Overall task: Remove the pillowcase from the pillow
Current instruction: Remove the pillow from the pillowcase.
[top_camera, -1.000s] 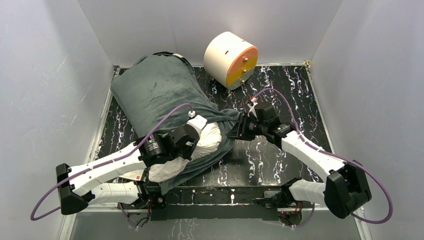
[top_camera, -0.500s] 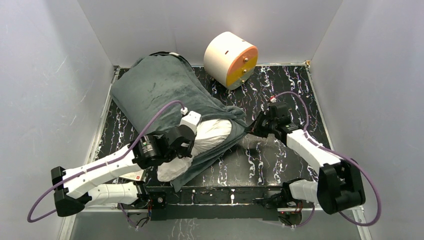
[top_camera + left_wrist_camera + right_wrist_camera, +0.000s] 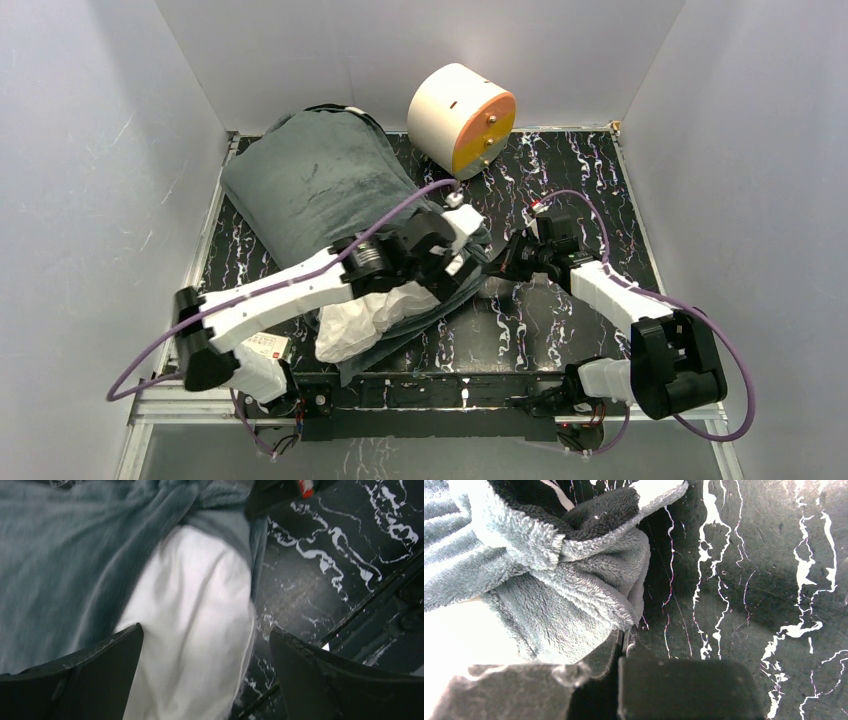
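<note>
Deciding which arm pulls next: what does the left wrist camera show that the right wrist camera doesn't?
Only left wrist: the left gripper spread wide open over the white pillow, which bulges bare out of the pillowcase.
Only right wrist: the right gripper shut on the pillowcase's hem, with the black-and-white striped face folded out above it.
Both: the grey plush, some white pillow and the black marbled table.

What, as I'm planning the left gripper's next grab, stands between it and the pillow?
Nothing visible. The left gripper hangs open over the bare white end of the pillow; the pillowcase covers only the rest.
</note>
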You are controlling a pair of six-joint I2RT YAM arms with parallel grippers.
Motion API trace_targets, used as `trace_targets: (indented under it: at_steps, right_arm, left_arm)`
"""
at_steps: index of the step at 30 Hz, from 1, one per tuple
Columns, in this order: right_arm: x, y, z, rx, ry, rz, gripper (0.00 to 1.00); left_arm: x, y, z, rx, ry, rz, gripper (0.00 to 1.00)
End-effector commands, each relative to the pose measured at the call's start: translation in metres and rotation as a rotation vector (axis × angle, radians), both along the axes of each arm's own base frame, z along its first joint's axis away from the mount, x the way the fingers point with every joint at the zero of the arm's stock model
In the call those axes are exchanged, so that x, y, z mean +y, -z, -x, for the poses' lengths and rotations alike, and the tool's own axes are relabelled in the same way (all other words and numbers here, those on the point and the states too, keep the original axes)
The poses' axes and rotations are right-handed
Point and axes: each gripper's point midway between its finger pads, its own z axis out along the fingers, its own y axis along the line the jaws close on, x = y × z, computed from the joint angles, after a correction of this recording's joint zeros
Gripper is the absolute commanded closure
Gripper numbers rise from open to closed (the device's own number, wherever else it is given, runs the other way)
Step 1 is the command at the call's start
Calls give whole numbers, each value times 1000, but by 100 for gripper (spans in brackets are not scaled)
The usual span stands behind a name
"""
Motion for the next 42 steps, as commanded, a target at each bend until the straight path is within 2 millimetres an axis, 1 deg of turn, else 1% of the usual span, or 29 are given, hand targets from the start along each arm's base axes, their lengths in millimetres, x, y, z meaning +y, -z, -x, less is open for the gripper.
trace_targets:
  at_steps: [1, 3, 5, 10, 12, 13, 14, 15, 16, 17, 21, 22, 23, 25, 27, 28, 30, 31, 33, 36, 37, 39, 41, 42]
  right_arm:
    - [-6, -4, -3, -39, 20, 17, 99]
    - [-4, -5, -3, -39, 16, 5, 99]
    - [-4, -4, -2, -34, 13, 4, 98]
    - [-6, 0, -1, -26, 18, 15, 97]
    - [-6, 0, -1, -25, 20, 19, 97]
    - [-7, 0, -1, -25, 20, 21, 97]
    - [-7, -1, -2, -29, 24, 27, 97]
    - [-9, -2, -3, -33, 32, 36, 97]
    - [-11, -2, -4, -33, 41, 46, 97]
    - [-14, -4, -6, -43, 53, 57, 97]
    - [-24, -11, -14, -84, 104, 97, 99]
    - [-30, -11, -18, -92, 127, 118, 100]
    - [-37, -10, -22, -94, 154, 145, 100]
    - [-61, -5, -32, -82, 230, 202, 100]
    - [-83, 1, -44, -69, 289, 211, 100]
    - [-90, 3, -49, -65, 303, 201, 100]
    - [-94, 4, -60, -51, 295, 160, 100]
    - [-89, 4, -63, -39, 261, 138, 100]
    - [-68, -9, -65, -46, 143, 42, 100]
    - [-48, -27, -62, -84, 48, -59, 100]
    - [-45, -33, -59, -92, 31, -73, 97]
    - [-43, -43, -52, -113, 8, -78, 88]
    - [-44, -52, -44, -138, -8, -66, 72]
    - [-46, -56, -40, -145, -11, -54, 63]
  left_arm:
    - [-33, 27, 0, -14, 185, -155, 2]
    - [-29, 47, -2, -33, 188, -245, 2]
    - [-25, 58, -6, -45, 189, -302, 2]
    - [-17, 73, -6, -42, 187, -362, 2]
    - [-7, 78, -10, -61, 154, -398, 3]
    - [2, 82, -14, -80, 129, -435, 6]
    - [12, 85, -19, -107, 97, -481, 13]
    - [23, 87, -23, -131, 63, -529, 23]
    - [33, 86, -27, -157, 16, -562, 37]
    - [39, 87, -28, -169, -7, -578, 48]
    - [49, 80, -26, -184, -58, -534, 89]
    - [51, 75, -25, -187, -74, -511, 100]
    - [53, 69, -25, -194, -91, -489, 100]
    - [56, 49, -22, -204, -123, -409, 100]
    - [59, 29, -17, -206, -139, -311, 100]
    - [60, 18, -13, -205, -143, -256, 100]
    - [61, 0, -5, -198, -122, -158, 100]
    - [62, -5, -1, -194, -109, -127, 100]
    - [62, -9, 9, -163, -70, -83, 100]
    - [61, -4, 16, -128, -53, -58, 100]
    - [60, -1, 16, -119, -57, -59, 100]
    - [55, 3, 15, -105, -67, -57, 100]
    - [47, 5, 13, -99, -76, -44, 100]
    - [42, 4, 12, -100, -74, -33, 100]
